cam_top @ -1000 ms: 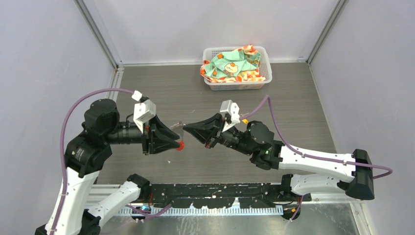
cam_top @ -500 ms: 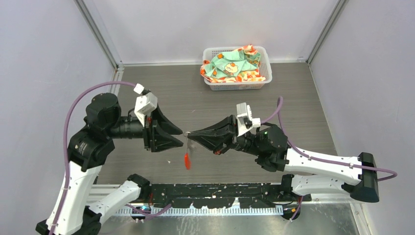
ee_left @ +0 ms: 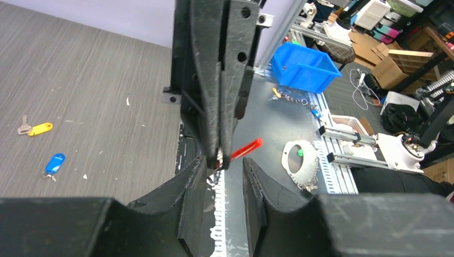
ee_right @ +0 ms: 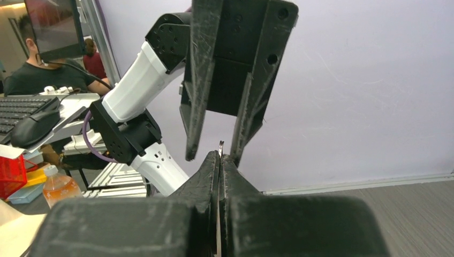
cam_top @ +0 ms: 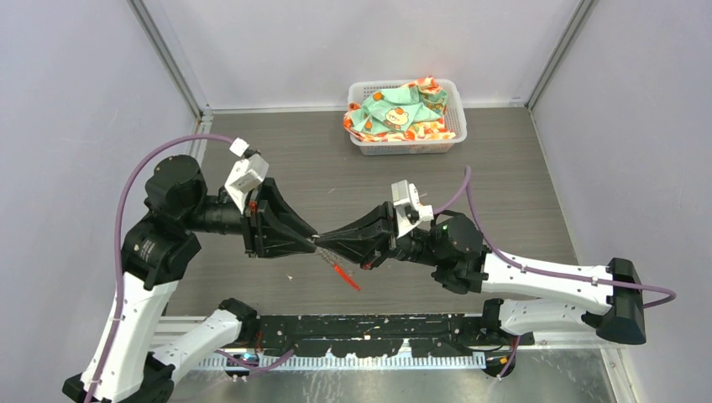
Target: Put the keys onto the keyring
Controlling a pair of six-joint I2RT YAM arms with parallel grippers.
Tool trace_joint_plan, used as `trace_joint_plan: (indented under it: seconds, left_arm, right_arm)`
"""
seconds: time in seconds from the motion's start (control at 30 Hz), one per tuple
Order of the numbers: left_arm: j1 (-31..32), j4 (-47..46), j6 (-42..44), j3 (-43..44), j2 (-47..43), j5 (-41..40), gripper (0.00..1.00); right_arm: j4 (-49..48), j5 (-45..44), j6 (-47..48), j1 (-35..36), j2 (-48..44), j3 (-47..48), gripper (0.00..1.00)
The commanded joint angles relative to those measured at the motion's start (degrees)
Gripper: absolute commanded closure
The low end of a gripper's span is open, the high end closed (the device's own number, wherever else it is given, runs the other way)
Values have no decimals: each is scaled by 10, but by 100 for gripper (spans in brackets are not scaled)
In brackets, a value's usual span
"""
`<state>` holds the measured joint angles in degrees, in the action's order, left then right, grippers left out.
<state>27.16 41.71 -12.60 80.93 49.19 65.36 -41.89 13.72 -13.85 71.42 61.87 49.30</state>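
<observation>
Hands drew together | right hand (ee_right: 219,158) pinches keyring (ee_left: 247,149) | left hand (ee_left: 224,163) open around it

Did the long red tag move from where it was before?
Yes. The elongated red plastic tag has moved right and nearer the black rail, farther from the white plastic basket.

keyring (ee_left: 246,149) | ring peeks out at right jaws' tips | red tag partly covered
</observation>
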Motion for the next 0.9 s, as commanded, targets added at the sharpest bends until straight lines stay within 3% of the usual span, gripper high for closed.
trace_joint_plan:
  seconds: [0.0,0.1,0.27,0.33,0.37,0.43,0.53,0.67,0.87]
  left_arm:
    - [2,-38,-20,-1,-8,36,68]
    - [3,-35,-12,-3,-9,36,72]
    - [2,-10,19,-2,-11,33,95]
    - [3,5,32,2,-11,29,97]
    - [2,14,39,4,-11,22,91]
    - [2,38,54,10,-12,-1,54]
    - [3,66,78,23,-14,-27,32]
    - [3,106,117,45,-17,-49,26]
    - [3,157,230,33,-37,-103,30]
  right_arm:
    - [-22,3,5,2,-1,27,99]
    - [-21,5,5,2,1,29,99]
    - [-18,9,3,2,1,31,99]
    - [-17,7,3,2,-4,30,99]
    - [-16,6,4,1,-5,29,99]
    - [-15,7,4,2,-9,28,99]
    - [-11,6,6,2,-14,27,99]
    - [-6,7,8,2,-19,27,99]
    - [-8,16,1,1,-20,32,99]
